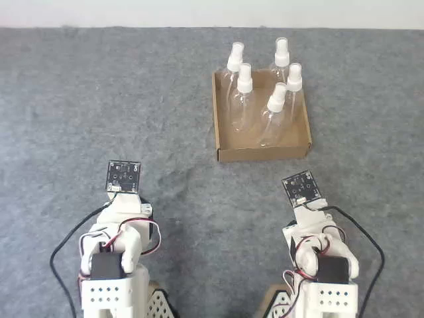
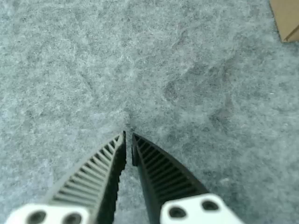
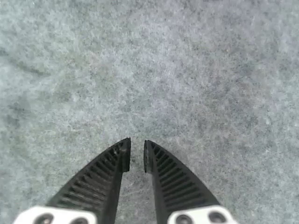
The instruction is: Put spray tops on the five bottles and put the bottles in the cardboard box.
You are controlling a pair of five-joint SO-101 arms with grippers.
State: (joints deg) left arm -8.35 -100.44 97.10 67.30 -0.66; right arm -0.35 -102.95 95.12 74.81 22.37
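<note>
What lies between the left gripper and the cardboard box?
Bare grey carpet; the high view shows nothing else between the left gripper and the cardboard box.

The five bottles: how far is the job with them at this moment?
Done: all five bottles stand in the cardboard box, each wearing a white spray top. In hand: nothing; the left end effector and right end effector are shut and empty over the grey mat. Left: nothing that I can see.

the white left arm (image 1: 116, 255) and right arm (image 1: 322, 258) sit folded low. black ribbed left gripper (image 2: 128, 136) pinched closed — right gripper (image 3: 137, 142) too, barely gapped.
</note>
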